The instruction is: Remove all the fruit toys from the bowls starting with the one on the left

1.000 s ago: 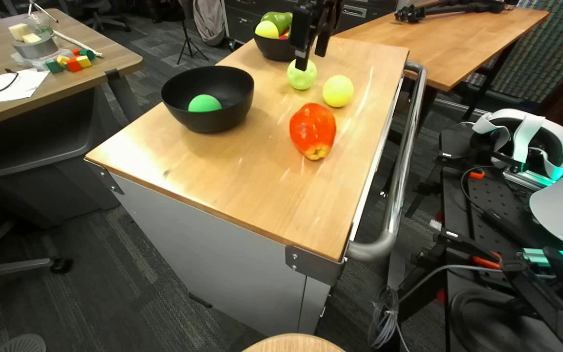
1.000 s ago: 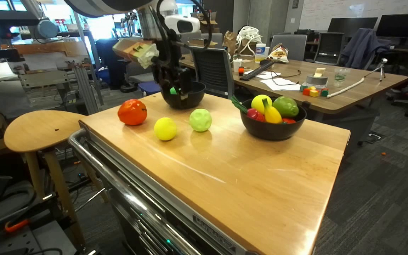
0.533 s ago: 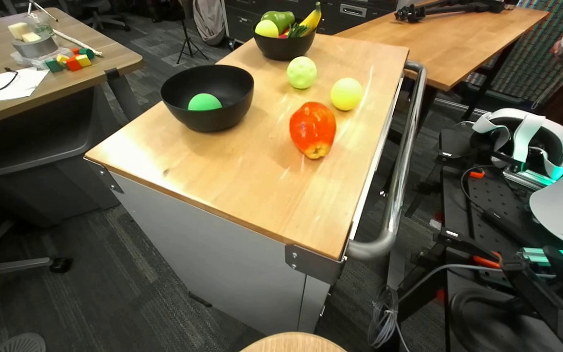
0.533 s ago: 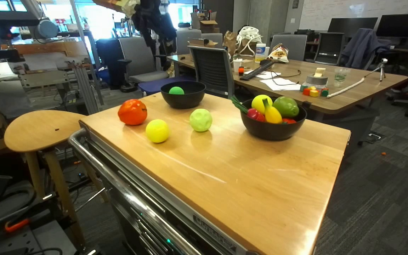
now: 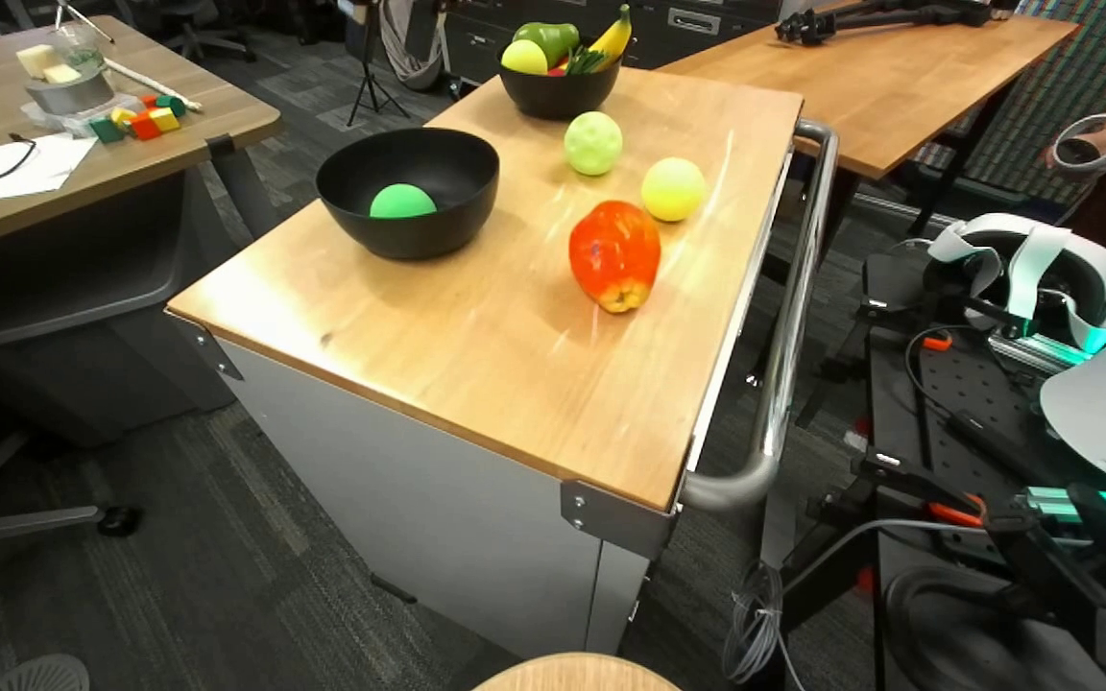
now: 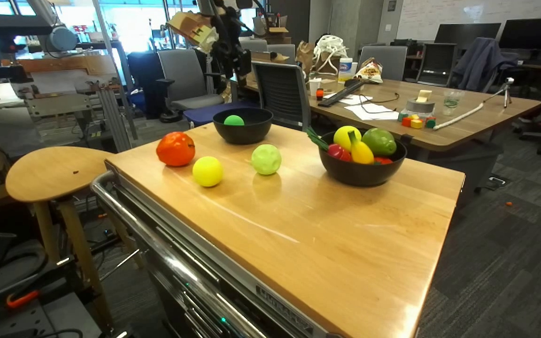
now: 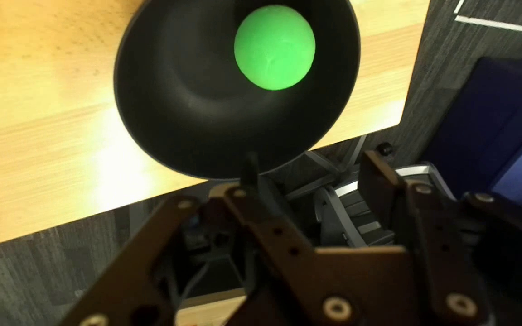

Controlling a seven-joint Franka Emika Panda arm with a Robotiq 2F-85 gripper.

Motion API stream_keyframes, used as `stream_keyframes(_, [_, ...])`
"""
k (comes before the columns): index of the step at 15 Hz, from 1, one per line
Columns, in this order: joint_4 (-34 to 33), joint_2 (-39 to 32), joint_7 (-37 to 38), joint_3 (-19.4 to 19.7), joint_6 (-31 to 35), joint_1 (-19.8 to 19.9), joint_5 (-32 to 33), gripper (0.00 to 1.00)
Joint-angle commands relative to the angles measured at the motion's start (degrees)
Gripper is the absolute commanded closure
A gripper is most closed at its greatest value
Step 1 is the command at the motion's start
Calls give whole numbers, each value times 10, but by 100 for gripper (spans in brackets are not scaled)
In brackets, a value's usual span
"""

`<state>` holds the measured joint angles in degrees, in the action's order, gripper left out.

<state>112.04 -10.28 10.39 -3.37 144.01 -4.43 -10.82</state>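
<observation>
Lying in one bowl (image 6: 243, 135): green ball (image 7: 274, 47); another bowl (image 6: 362, 174): perhaps five fruits (image 6: 361, 151).

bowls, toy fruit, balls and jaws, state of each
Jaws: open, nothing between them
Sparser bowl: upright, one green ball inside
Green ball: in that bowl, ungripped
Fuller bowl: upright, heaped above its rim
Banana: in the fuller bowl, tip up
Other heaped fruit: piled, partly hidden
Red-orange fruit: on its side on the wooden top
Loose yellow ball: on the wooden top
Light-green ball: on the wooden top
</observation>
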Motion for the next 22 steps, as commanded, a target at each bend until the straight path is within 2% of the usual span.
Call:
stream_keyframes(1, [-76,-76,35,-1,-2,-3,-6,57])
stream_keyframes(2, [-87,-91,41,-1,-2,-4,-6,56])
stream_keyframes(3, [-95,-104,49,1,-4,-5,-3,44])
stream_keyframes(5, [-109,-127,61,3,-5,-6,-3,31])
stream_keyframes(7, [-122,-146,72,2,-9,-7,-7,28])
stream_keyframes(9, [-127,-157,81,2,-14,-8,-8,37])
stream_keyframes(15, [-117,-166,96,6,-21,-12,-4,46])
stream_keyframes(19, [-112,-171,101,6,-23,-15,-1,47])
stream_keyframes(22, [-107,-171,103,6,-29,-18,0,41])
